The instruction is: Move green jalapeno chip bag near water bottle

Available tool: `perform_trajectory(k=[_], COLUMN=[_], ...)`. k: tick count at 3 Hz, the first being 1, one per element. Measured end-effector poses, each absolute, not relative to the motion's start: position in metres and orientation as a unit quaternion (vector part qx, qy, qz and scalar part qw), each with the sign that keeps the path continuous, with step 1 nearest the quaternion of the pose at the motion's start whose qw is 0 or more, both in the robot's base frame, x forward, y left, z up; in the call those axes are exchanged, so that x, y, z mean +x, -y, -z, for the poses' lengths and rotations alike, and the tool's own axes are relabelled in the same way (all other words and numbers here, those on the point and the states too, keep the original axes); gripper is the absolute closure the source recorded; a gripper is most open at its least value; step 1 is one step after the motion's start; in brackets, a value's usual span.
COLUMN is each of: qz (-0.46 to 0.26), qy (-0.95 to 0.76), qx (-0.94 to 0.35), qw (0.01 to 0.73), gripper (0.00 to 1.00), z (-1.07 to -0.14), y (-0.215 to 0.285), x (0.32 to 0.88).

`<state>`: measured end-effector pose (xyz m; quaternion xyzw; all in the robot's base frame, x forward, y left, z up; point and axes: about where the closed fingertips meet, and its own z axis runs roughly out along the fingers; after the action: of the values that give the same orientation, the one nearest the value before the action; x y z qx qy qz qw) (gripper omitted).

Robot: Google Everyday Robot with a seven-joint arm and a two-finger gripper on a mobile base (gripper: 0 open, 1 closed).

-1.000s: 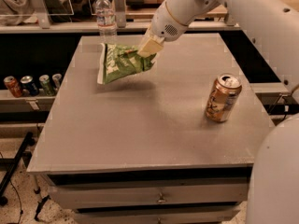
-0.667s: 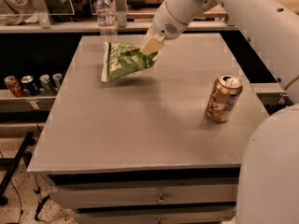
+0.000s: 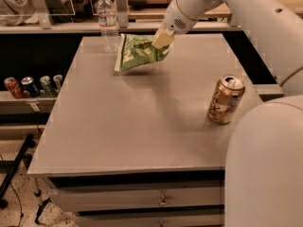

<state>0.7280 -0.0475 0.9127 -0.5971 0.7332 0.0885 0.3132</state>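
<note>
No writing could be read.
The green jalapeno chip bag (image 3: 139, 55) carried pale lettering, the water bottle (image 3: 108, 20) a pale label band, and the orange-brown can (image 3: 226, 100) on the tabletop (image 3: 142, 122) light markings, but none of it could be made out. The gripper (image 3: 162, 39) hung over the tabletop's far side near the bottle, its fingers clamped on the bag's upper right corner.
</note>
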Motion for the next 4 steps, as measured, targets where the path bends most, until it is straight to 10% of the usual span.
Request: perform_trajectory(k=[4], qz=[-0.098], qy=[-0.748], qx=[-0.549], qw=[0.36], gripper=[1.0], z=[-0.911], y=[0.056], x=[0.794])
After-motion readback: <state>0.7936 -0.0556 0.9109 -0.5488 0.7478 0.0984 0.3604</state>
